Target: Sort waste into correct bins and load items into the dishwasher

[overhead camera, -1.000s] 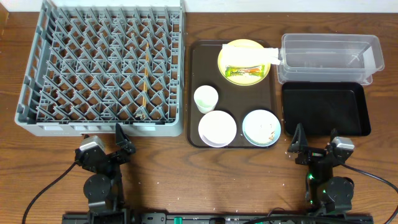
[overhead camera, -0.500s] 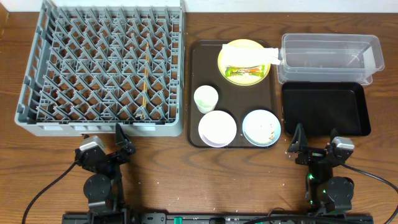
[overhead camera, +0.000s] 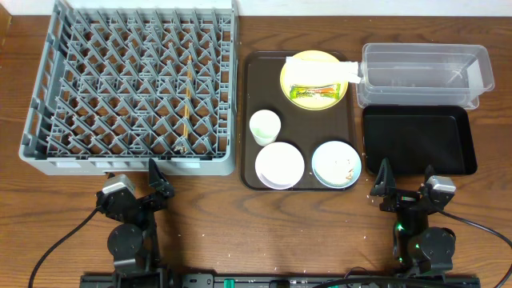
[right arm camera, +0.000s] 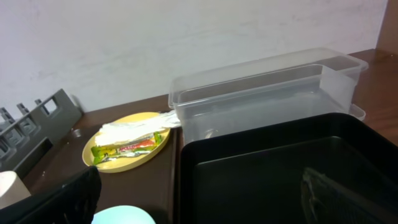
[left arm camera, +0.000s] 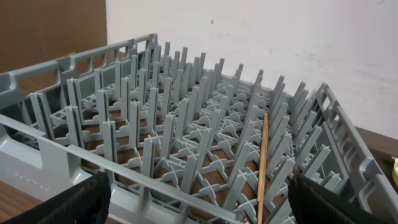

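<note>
The green-and-orange wrapper [overhead camera: 314,90] lies on the yellow plate [overhead camera: 314,60] at the back of the brown tray; both show in the right wrist view, the wrapper [right arm camera: 127,144] on the plate [right arm camera: 124,163]. The white cup [overhead camera: 265,126], white bowl [overhead camera: 279,164] and light blue bowl [overhead camera: 336,164] with rice scraps [overhead camera: 348,171] also sit on the tray. The clear tub [overhead camera: 424,74] and black tray [overhead camera: 418,140] stand at the right. The grey rack [overhead camera: 132,84] fills the left, also in the left wrist view [left arm camera: 205,149]. My left gripper [overhead camera: 156,186] and right gripper [overhead camera: 382,188] are open, empty, near the front edge.
The brown serving tray [overhead camera: 250,120] lies between the rack and the bins. A thin wooden stick [overhead camera: 186,108] lies in the rack, seen also in the left wrist view [left arm camera: 263,163]. Bare wooden table runs along the front.
</note>
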